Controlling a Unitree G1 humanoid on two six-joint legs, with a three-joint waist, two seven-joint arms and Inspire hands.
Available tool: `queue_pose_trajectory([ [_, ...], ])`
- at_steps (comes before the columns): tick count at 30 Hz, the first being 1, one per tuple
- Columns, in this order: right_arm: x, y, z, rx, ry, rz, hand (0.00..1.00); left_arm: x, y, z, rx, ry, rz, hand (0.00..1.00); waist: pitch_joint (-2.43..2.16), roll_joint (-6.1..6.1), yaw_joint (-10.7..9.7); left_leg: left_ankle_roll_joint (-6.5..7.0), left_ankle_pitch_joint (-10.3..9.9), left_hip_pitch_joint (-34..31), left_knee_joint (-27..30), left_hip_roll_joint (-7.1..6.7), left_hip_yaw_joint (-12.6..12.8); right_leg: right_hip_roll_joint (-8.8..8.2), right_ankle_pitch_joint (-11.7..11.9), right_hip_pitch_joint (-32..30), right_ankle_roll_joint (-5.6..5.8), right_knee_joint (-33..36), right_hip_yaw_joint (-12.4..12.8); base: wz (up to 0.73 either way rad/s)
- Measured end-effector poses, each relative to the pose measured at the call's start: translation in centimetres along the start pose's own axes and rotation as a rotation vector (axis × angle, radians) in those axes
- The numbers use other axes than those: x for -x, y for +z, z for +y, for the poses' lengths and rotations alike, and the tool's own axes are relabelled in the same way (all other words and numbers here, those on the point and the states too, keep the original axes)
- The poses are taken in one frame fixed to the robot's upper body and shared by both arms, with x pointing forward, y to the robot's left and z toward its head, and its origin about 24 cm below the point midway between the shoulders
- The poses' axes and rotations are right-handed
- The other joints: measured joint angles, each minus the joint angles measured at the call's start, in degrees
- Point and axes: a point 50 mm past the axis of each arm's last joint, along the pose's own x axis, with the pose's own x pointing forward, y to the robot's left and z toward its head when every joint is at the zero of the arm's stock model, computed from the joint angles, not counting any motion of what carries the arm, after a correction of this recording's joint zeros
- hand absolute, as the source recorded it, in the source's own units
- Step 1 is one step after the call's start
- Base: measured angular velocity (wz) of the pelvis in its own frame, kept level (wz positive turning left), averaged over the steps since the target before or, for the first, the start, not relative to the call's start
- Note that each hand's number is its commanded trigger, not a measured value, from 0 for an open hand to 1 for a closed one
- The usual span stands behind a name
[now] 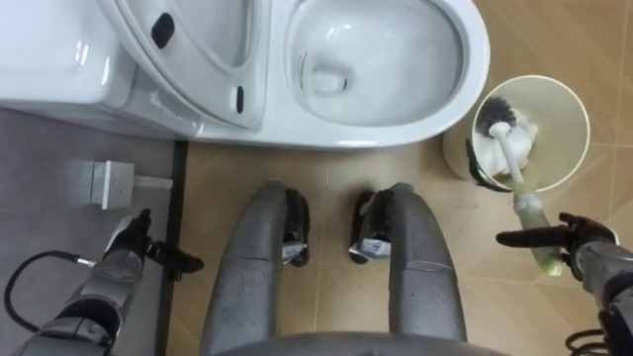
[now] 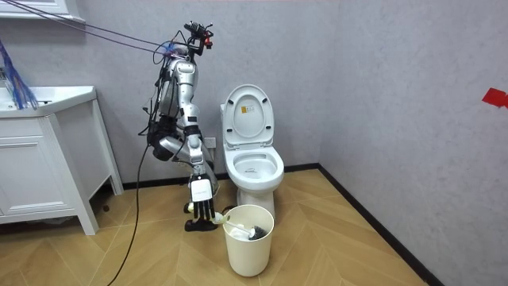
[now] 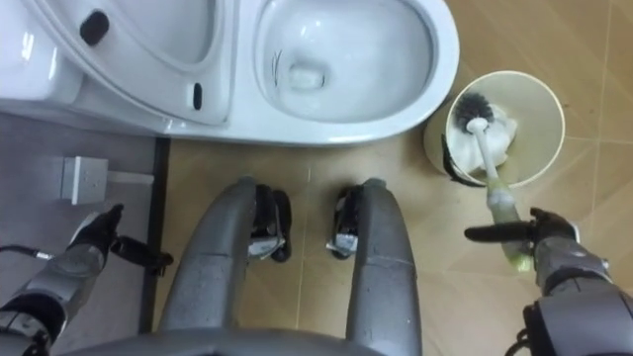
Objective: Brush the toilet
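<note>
The white toilet (image 1: 396,119) stands right before me with its seat and lid (image 1: 188,40) raised and the bowl bare. To its right a cream bin (image 1: 582,114) holds the toilet brush: the dark bristle head (image 1: 498,111) lies inside, and the pale handle (image 1: 529,210) leans out over the rim towards me. My right hand (image 1: 590,249) is at the handle's near end, fingers straight, one dark finger lying across it. In the room view this hand (image 2: 205,208) hangs fingers down beside the bin (image 2: 249,246). Low at the left, my left hand (image 1: 127,247) hangs relaxed and holds nothing.
I stand facing the toilet on a wooden floor, close to a grey wall with a socket (image 1: 107,184) at my left. A white cabinet (image 2: 40,159) stands further along at the room view's left.
</note>
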Motion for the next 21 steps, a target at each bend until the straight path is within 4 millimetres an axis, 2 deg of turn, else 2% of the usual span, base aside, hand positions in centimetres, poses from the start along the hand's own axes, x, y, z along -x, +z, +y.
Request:
queue_pose_trajectory([
  [8,0.0,0.4,-0.7,0.005,-0.012,-0.005,0.0,0.0,0.7,0.1,0.041,0.013,-0.021,0.0,-0.14,0.47,1.11,0.38,-0.32,-3.05,2.1,-0.25,0.25,-0.88,-0.6,-3.18,-0.15,2.55,0.03,0.03],
  [10,0.1,0.9,-1.4,0.013,-0.028,-0.011,0.0,-0.1,1.1,0.1,0.04,0.011,-0.032,0.0,-0.13,0.49,1.09,0.42,-0.32,-4.26,2.85,-0.94,0.3,-1.75,-1.05,-4.59,-0.16,3.92,0.15,0.15],
  [21,0.2,3.4,-2.0,0.053,-0.041,-0.08,0.0,-0.1,2.3,0.3,0.037,0.021,-0.078,0.0,-0.07,0.52,1.14,0.83,-0.68,-8.16,5.78,-1.32,0.32,-2.77,-1.97,-8.44,-0.24,7.24,0.11,0.04],
])
